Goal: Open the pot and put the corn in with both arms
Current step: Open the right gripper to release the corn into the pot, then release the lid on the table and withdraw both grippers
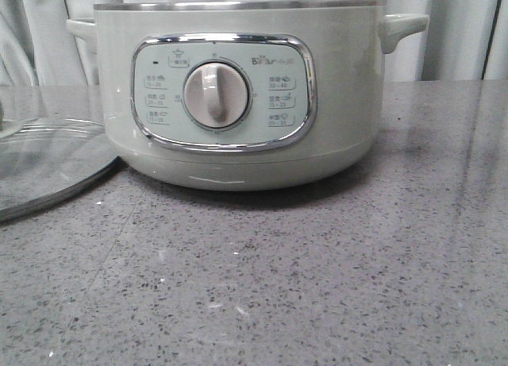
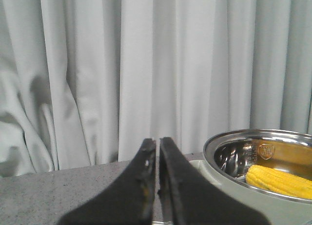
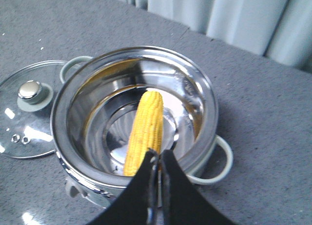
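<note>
Front view: pale green pot (image 1: 238,96) squarely centre on the grey speckled tabletop (image 1: 317,287), beige dial (image 1: 214,94) facing forward inside its chrome-framed panel, steel rim along the top, one side handle (image 1: 401,28) jutting out at upper right. Glass lid (image 1: 44,163) off and lying flat on the tabletop at the left, its metal edge just beside the pot's base. Neither arm visible from here.

Over to the right wrist view: looking straight down into the open pot (image 3: 134,117), shiny steel bowl inside, and there's the corn (image 3: 146,130), lying on the bottom across the middle. Right end effector (image 3: 158,156) above the near rim, black fingers pressed together, clenched on nothing, tips overlapping the near end of the cob in the picture; contact impossible to judge. Lid (image 3: 29,112) with its knob (image 3: 30,91) resting beside the pot.

Left wrist view: left end effector (image 2: 157,147) also clenched and empty, fingers meeting with only a thin seam between them, pointed toward the pale curtain (image 2: 122,64). Pot (image 2: 258,161) off to one side, corn (image 2: 278,181) showing yellow inside the bowl.
</note>
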Tool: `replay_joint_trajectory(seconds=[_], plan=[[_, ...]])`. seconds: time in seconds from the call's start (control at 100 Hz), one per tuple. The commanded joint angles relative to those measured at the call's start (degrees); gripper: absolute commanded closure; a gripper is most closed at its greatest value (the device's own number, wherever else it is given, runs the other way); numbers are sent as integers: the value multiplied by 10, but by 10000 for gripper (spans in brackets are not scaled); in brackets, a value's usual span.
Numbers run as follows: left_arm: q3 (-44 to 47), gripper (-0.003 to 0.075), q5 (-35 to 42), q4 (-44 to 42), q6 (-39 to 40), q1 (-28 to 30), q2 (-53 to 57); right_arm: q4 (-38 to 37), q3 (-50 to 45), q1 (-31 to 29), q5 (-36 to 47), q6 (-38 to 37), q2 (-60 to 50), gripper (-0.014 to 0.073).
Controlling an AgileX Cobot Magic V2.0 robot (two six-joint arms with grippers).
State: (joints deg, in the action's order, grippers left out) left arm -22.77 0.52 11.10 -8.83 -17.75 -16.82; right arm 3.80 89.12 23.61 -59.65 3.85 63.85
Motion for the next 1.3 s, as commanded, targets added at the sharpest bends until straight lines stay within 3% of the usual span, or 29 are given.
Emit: replay_joint_trajectory(seconds=[0.0,0.25,0.45,0.63,0.98,1.29], plan=[[-3,741,16,8,3,-5,34,-29,-57,-1,92,2,-58,664],[28,741,-46,8,3,-5,111,-54,-271,-1,161,2,-176,664],[61,741,-50,8,3,-5,135,-70,-445,-1,355,2,-290,664],[83,741,-51,37,3,-5,135,-78,-551,-1,433,-25,-390,664],[87,741,-52,48,3,-5,135,-79,-661,-1,399,-25,-557,664],[87,741,-52,48,3,-5,135,-79,-662,-1,350,-25,-573,664]])
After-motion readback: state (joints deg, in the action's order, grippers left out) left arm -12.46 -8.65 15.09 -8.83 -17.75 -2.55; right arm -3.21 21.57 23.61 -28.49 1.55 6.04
